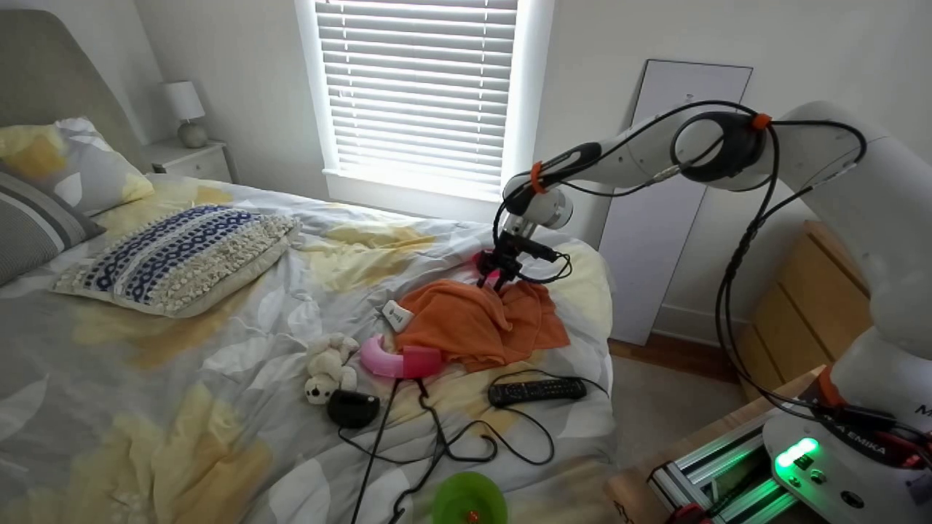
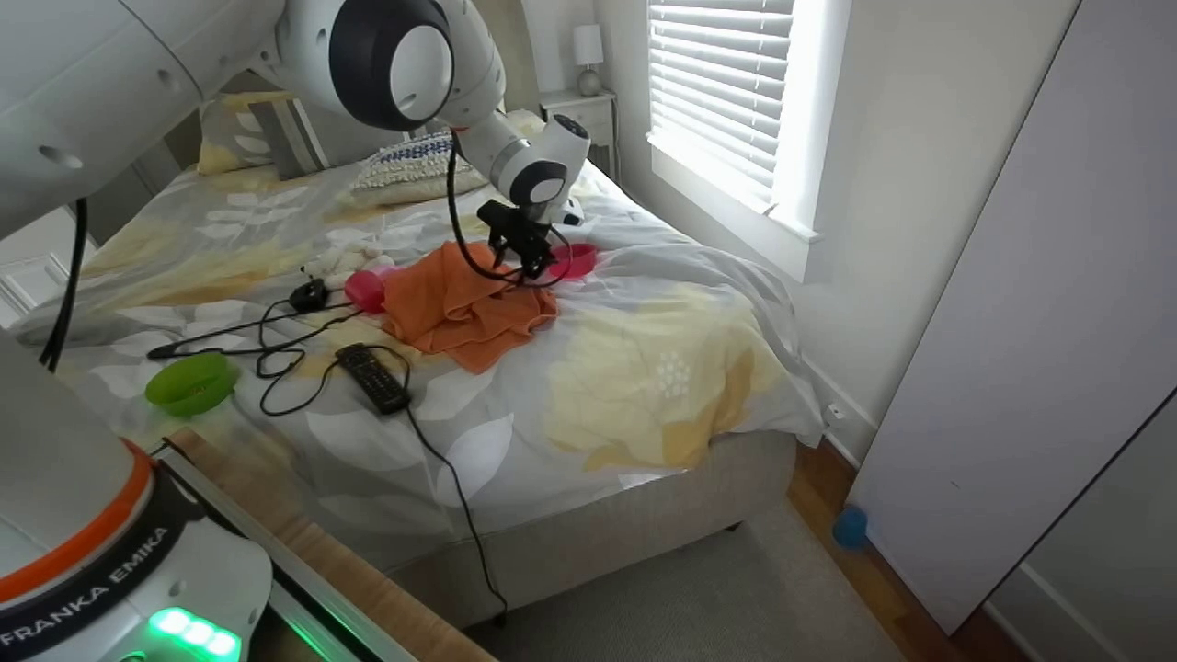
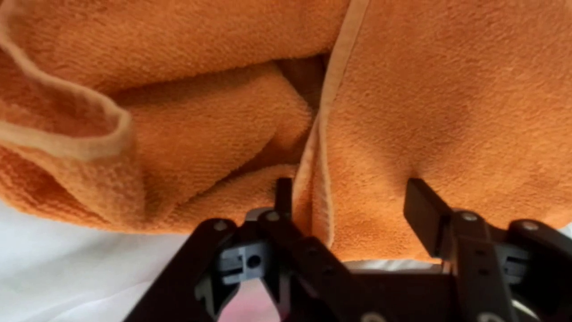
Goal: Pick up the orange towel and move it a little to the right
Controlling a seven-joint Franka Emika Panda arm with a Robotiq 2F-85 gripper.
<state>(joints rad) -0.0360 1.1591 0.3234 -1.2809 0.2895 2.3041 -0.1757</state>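
Note:
The orange towel [image 1: 466,327] lies crumpled on the bed in both exterior views [image 2: 451,303]. It fills most of the wrist view [image 3: 214,120], with folds and a light hem running between my fingers. My gripper [image 1: 489,285] points down at the towel's window-side edge, seen also in an exterior view [image 2: 517,265]. In the wrist view my gripper [image 3: 348,188] has its fingers wide apart, with towel between and below them. The fingertips are at or very close to the cloth; I cannot tell whether they touch it. Nothing is gripped.
A pink-red bowl [image 2: 577,261] sits right behind the gripper. A pink curved object [image 1: 397,358], a white box [image 1: 397,315], a plush toy [image 1: 331,367], a black remote [image 1: 537,392] and black cables surround the towel. A green bowl [image 2: 193,384] stands near the robot's base.

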